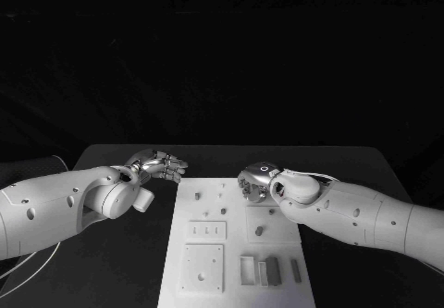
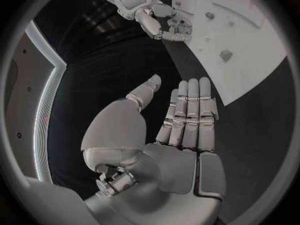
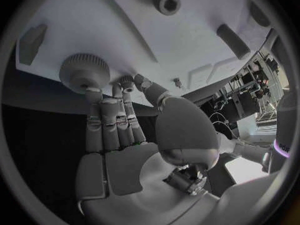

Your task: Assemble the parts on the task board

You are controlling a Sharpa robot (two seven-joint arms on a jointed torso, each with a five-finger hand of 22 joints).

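Fingers [image 3: 103, 120] of the right hand [image 1: 257, 183] are pressed on a knurled knob [image 3: 84, 71] at the board's [image 1: 208, 273] far end, a firm grip apparently being needed next, while the left hand [image 1: 157, 165] is held open beside it.

The task board [image 1: 236, 269] lies mid-table [image 1: 111, 256]; left hand [image 1: 159, 165] beside its far-left corner; right hand [image 1: 257, 181] over its far end.

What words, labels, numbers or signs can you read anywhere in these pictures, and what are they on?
None can be read.
The task board shows holes, slots and small parts, with no printing.
Both arms and the left hand and right hand carry no legible marks.
The room clutter in the right wrist view is too small and blurred to read.
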